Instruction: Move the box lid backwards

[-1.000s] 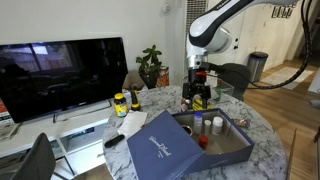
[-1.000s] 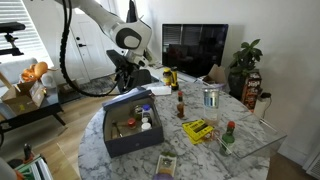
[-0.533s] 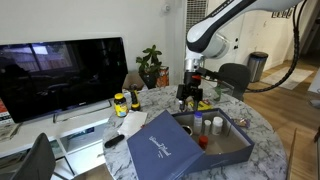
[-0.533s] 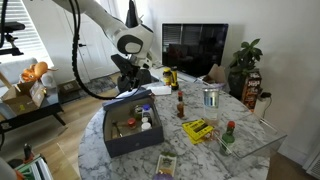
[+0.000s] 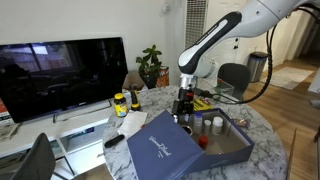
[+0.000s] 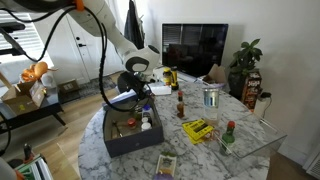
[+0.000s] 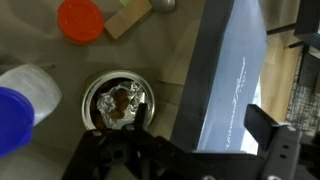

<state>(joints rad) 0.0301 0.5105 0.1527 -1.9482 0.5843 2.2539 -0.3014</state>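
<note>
- Firstly, in an exterior view, the box lid (image 5: 160,148) is seen propped aslant against the side of the open blue box (image 5: 228,152) on the marble worktop (image 5: 265,128); the arm (image 5: 215,38) is bent down over the upper edge of the box lid.
- In an exterior view, the arm (image 6: 108,45) is shown lowered at the far side of the box (image 6: 125,142), with a yellow packet (image 6: 198,128) lying well apart from it.
- In the wrist view, the fingers (image 7: 272,148) are held apart, one on each side of the box lid (image 7: 225,75); a foil cup (image 7: 118,100) and a red cap (image 7: 80,18) are seen inside the box.
</note>
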